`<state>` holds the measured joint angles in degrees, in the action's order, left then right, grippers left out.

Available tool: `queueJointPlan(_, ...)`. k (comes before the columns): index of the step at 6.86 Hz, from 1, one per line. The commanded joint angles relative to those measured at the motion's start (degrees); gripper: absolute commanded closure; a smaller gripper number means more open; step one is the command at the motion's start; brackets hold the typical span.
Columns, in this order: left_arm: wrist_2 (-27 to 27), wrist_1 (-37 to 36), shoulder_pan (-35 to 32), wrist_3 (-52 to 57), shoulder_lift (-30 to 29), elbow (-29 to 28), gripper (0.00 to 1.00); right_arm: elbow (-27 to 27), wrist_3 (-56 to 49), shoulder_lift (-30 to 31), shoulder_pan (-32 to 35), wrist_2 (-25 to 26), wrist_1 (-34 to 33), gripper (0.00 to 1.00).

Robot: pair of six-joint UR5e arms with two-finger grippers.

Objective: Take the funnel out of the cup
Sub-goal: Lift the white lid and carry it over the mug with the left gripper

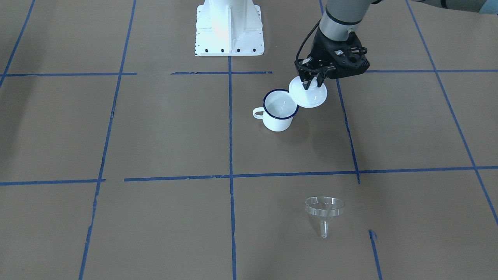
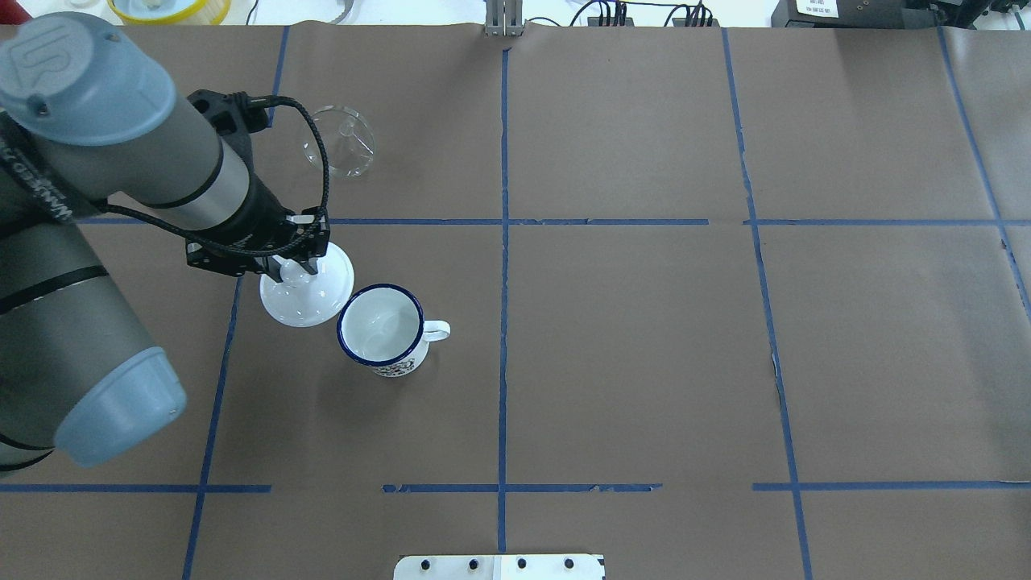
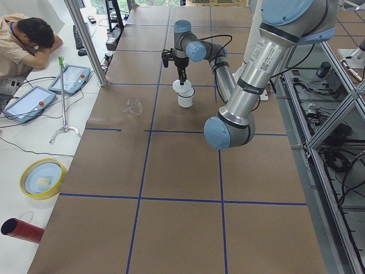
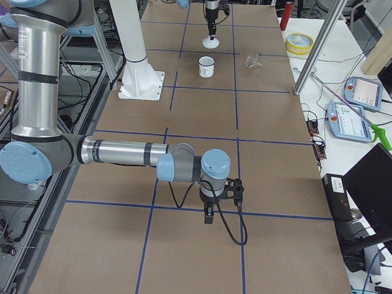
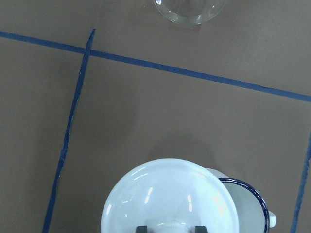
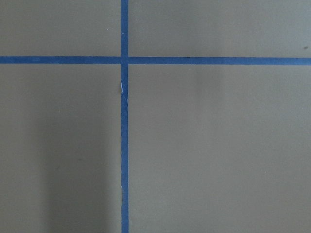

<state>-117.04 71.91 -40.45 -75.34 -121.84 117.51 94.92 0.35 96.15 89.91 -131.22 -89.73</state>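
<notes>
The white enamel cup (image 2: 380, 326) with a dark blue rim stands open on the brown paper, with nothing in it; it also shows in the front view (image 1: 278, 112). The clear funnel (image 2: 340, 141) lies on the table apart from the cup, beyond the blue tape line, and shows in the front view (image 1: 325, 208) and at the top of the left wrist view (image 5: 190, 9). My left gripper (image 2: 298, 270) is shut on the knob of a white domed lid (image 2: 310, 294), just beside the cup's rim. My right gripper (image 4: 209, 215) points down far from them; I cannot tell its state.
The robot's white base plate (image 1: 229, 29) stands behind the cup. Blue tape lines (image 2: 503, 242) divide the table into squares. A yellow dish (image 3: 41, 178), a red tube (image 3: 20, 229) and tablets lie on the operators' side, where a person (image 3: 25, 40) sits.
</notes>
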Motion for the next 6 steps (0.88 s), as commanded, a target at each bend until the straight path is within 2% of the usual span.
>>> queueJointPlan(1, 0.23, 0.42, 4.13, -3.40, -3.40, -5.69, 1.00, 0.00, 0.00, 0.00, 0.00, 0.00, 0.00, 0.00)
queueJointPlan(6, 0.32, 3.32, 5.38, -4.81, -3.41, -8.26, 1.00, 0.00, 0.00, 0.00, 0.00, 0.00, 0.00, 0.00)
